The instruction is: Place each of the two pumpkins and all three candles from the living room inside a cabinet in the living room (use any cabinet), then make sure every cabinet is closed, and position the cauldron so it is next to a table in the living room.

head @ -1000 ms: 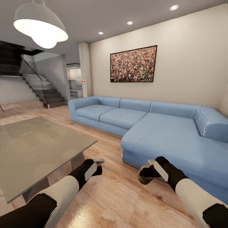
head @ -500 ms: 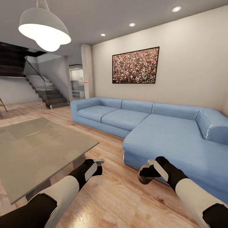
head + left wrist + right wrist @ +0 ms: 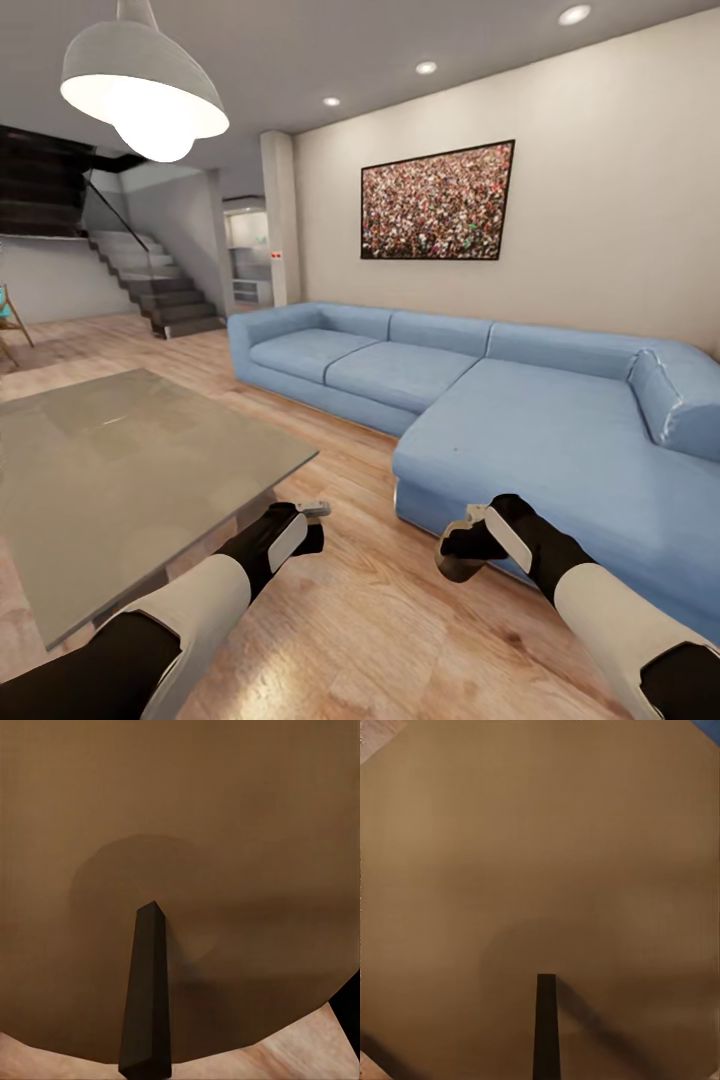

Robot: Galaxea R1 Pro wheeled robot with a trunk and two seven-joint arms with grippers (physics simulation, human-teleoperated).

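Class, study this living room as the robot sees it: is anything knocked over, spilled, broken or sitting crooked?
Nothing stands out. The blue sofa sits squarely along the wall, the picture hangs level, the coffee table stands flat with nothing on the part in view, and the wooden floor shows no spills.

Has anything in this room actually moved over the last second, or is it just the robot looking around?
Only the view moved: the camera swung slightly left, so the sofa, painting and coffee table all slid right together, and a chair came into sight at the left edge. Nothing was picked up or let go. Both arms hang as before, left gripper and right gripper each holding a candle.
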